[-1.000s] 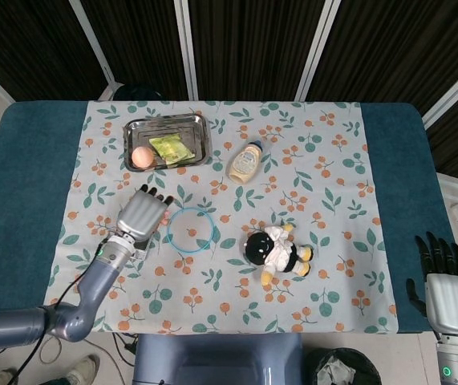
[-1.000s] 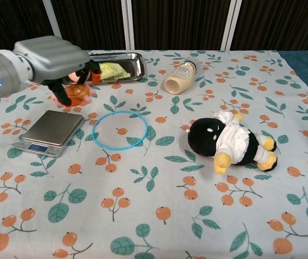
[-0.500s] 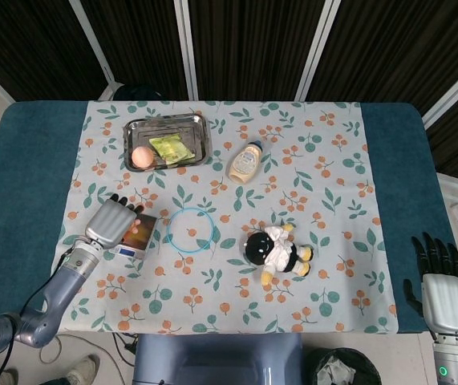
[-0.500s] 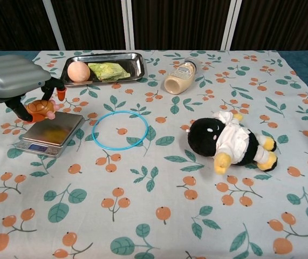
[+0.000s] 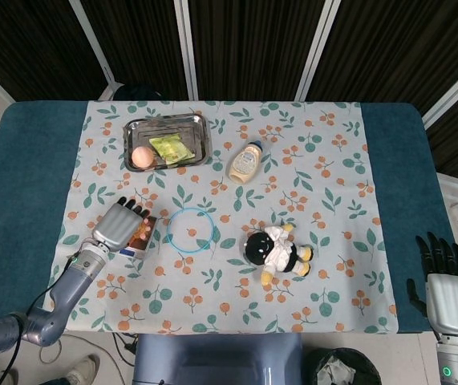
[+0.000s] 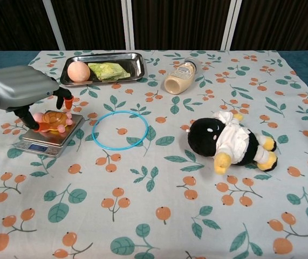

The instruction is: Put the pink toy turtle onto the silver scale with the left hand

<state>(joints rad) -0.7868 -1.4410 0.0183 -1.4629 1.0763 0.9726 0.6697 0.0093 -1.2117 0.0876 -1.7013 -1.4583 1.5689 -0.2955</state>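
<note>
CHANGE: left hand (image 6: 21, 91) has lowered the pink toy turtle (image 6: 52, 120) from above the platform onto it | POSITION: turtle rests on silver scale (image 6: 50, 134) | HAND: fingers spread over turtle, grip uncertain | RIGHT: right hand (image 5: 450, 298) released, idle | REMAINING: withdraw.

The turtle (image 6: 53, 120), pink with an orange-brown shell, is seated upright on the scale (image 6: 50, 134). The scale, a flat silver platform with a front display, is positioned on the tablecloth's left side.
</note>
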